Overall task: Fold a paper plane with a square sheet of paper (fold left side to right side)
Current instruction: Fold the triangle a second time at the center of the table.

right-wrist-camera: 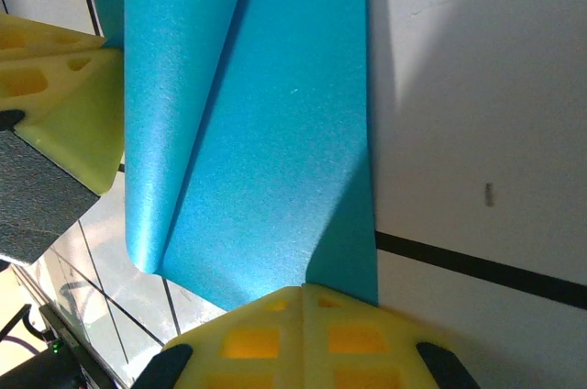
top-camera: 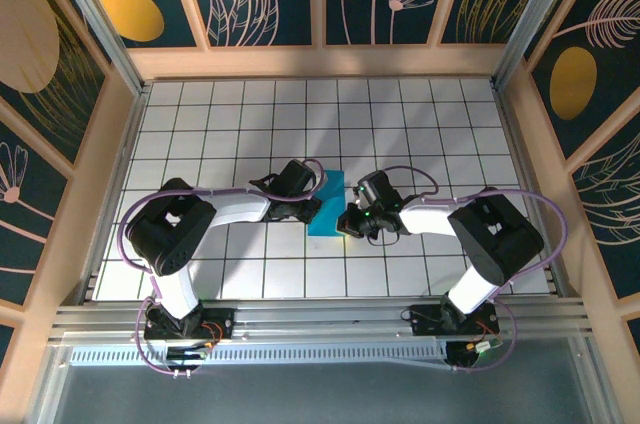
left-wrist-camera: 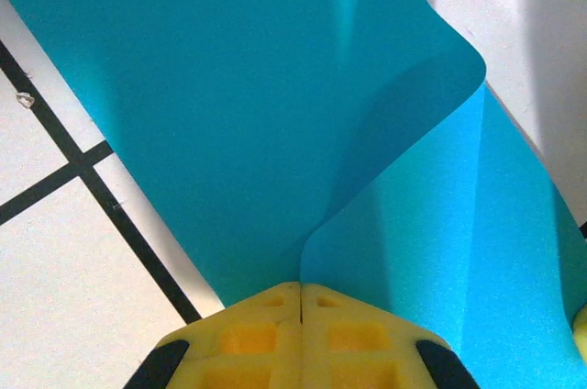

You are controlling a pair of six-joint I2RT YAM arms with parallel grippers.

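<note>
— Where did we have the sheet (top-camera: pixel 327 206)?
— Between our grippers. The left gripper (left-wrist-camera: pixel 301 290) was clenched on its raised flap, which curled ahead. The right gripper (right-wrist-camera: pixel 303 292) was closed, tips touching the flat edge.

From above, the sheet of paper (top-camera: pixel 328 196) is covered along its left side by the left gripper (top-camera: pixel 311 206) and at its lower right corner by the right gripper (top-camera: pixel 351 221). Its full outline and any crease are too small to be made out there. In the left wrist view the sheet is cut off by the top and right edges, and its near edge is hidden behind the yellow fingers (left-wrist-camera: pixel 248 338). In the right wrist view it is cut off at the top, and whether it is nipped between the fingertips (right-wrist-camera: pixel 358 334) cannot be told. A small mark (right-wrist-camera: pixel 489 193) on the table (right-wrist-camera: pixel 477 86) cannot be identified.
</note>
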